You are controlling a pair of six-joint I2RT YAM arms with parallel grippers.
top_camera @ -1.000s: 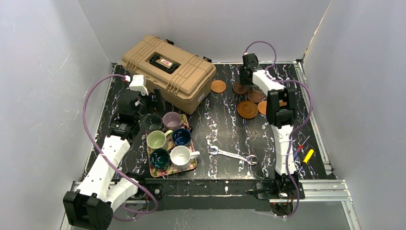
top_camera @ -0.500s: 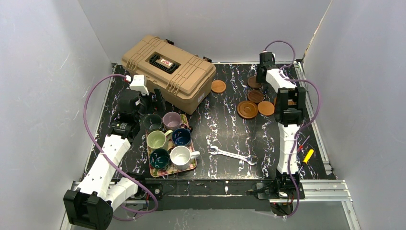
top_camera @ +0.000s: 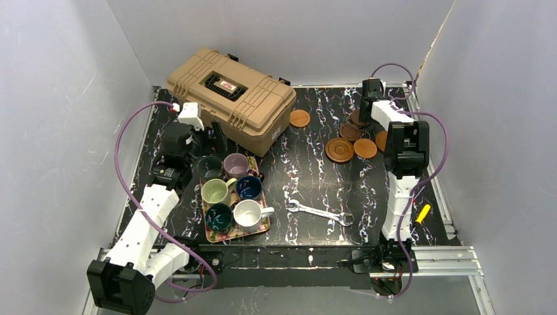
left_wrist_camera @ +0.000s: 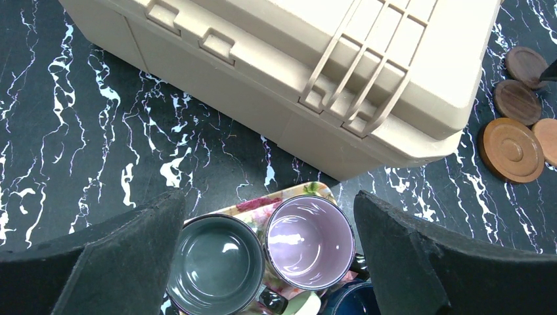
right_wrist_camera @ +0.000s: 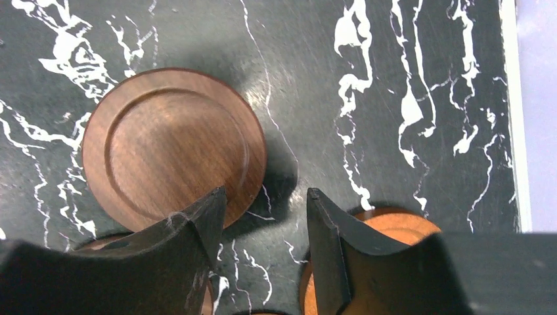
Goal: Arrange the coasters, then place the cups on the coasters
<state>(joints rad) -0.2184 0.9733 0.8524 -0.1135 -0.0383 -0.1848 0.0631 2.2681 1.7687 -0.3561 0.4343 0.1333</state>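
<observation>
Six cups stand on the floral tray (top_camera: 265, 229): dark green (top_camera: 209, 167), mauve (top_camera: 235, 164), yellow-green (top_camera: 215, 191), navy (top_camera: 249, 187), teal (top_camera: 219, 216), white (top_camera: 248, 213). My left gripper (left_wrist_camera: 268, 197) hangs open above the dark green cup (left_wrist_camera: 217, 262) and mauve cup (left_wrist_camera: 309, 239). Coasters lie at the back right: a large rimmed one (top_camera: 339, 149), small ones (top_camera: 365, 148) (top_camera: 350, 132), one apart (top_camera: 300, 118). My right gripper (right_wrist_camera: 266, 197) is open and empty over bare table. Its left finger overlaps a brown rimmed coaster (right_wrist_camera: 172, 147). An orange coaster (right_wrist_camera: 401, 226) lies under its right finger.
A tan toolbox (top_camera: 230, 98) sits at the back left, close to the tray. A wrench (top_camera: 320, 212) lies near the front centre and a yellow-handled screwdriver (top_camera: 422, 213) at the right rail. The table's right edge (right_wrist_camera: 509, 118) runs close beside my right gripper.
My right arm has swung right along the back of the table, and the dark coaster beneath its gripper has shifted right with it. The left arm and cups have not moved.
</observation>
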